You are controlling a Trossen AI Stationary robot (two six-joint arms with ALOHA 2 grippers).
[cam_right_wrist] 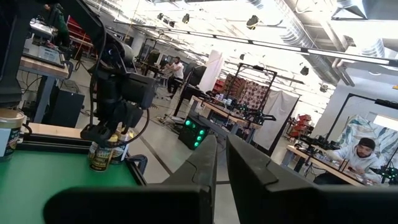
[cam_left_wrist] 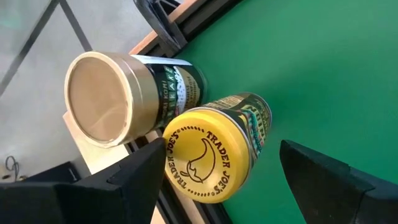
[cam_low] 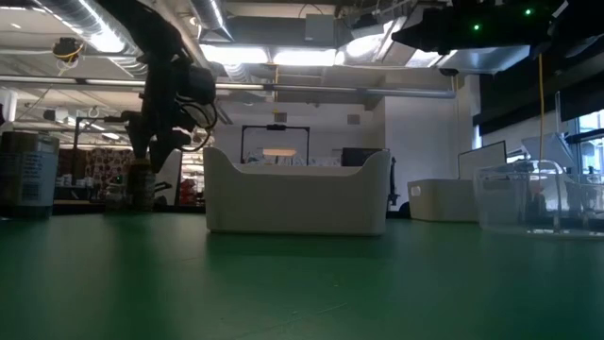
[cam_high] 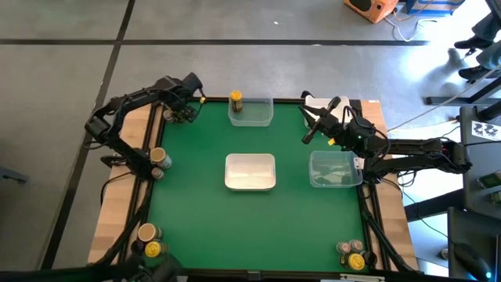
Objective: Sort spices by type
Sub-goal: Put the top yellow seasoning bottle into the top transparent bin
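Observation:
My left gripper (cam_high: 182, 111) is at the table's far left corner, pointing down, open. Its two fingers stand on either side of a yellow-capped spice jar (cam_left_wrist: 211, 152) that stands upright on the mat. One finger (cam_left_wrist: 137, 174) is close by the cap's edge, and the other (cam_left_wrist: 323, 174) is clearly apart from it. A tan-capped jar (cam_left_wrist: 109, 96) stands right beside the yellow-capped one. The right wrist view also shows this gripper (cam_right_wrist: 106, 134) over the two jars (cam_right_wrist: 102, 155). My right gripper (cam_high: 309, 131) is shut and empty, raised near the far right of the table.
A clear tub (cam_high: 252, 113) stands at the far middle with a yellow-capped jar (cam_high: 236, 99) at its left end. A white tub (cam_high: 250, 171) stands in the centre and a clear tub (cam_high: 335, 169) at the right. More jars stand at the left edge (cam_high: 159, 159), near-left corner (cam_high: 149, 239) and near-right corner (cam_high: 354, 254).

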